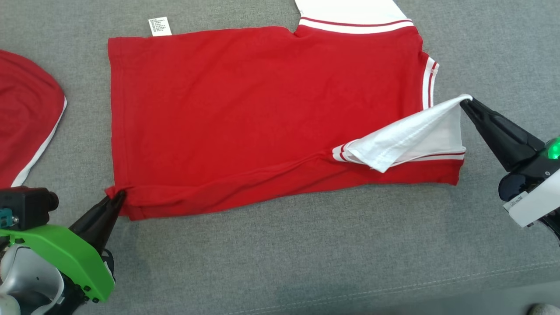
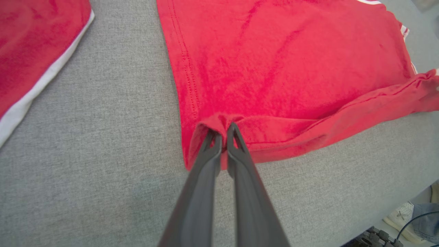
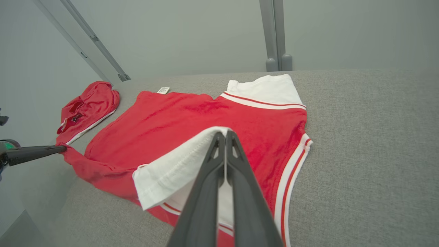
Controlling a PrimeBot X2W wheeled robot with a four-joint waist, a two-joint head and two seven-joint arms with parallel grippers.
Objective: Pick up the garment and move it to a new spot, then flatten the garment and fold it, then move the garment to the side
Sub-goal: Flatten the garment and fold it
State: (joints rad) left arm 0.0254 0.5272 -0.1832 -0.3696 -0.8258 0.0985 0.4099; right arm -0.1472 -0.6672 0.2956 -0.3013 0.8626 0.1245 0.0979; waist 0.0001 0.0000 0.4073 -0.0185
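Note:
The garment (image 1: 262, 109) is a red shirt with white striped sleeves, spread flat on the grey surface (image 1: 306, 253). My left gripper (image 1: 117, 197) is shut on its near left hem corner, which is bunched between the fingertips (image 2: 224, 135). My right gripper (image 1: 464, 103) is shut on the near white sleeve (image 1: 407, 135), lifted off the surface and pulled toward the right. In the right wrist view the sleeve (image 3: 171, 171) drapes over the shut gripper (image 3: 224, 134), and the left gripper (image 3: 60, 148) pinches the red corner at far left.
A second red garment with white trim (image 1: 26, 113) lies at the left edge of the grey surface. A white care label (image 1: 159, 26) sticks out at the shirt's far hem. The surface's front edge (image 1: 393, 293) runs near the bottom. A shoe (image 2: 399, 214) stands on the floor.

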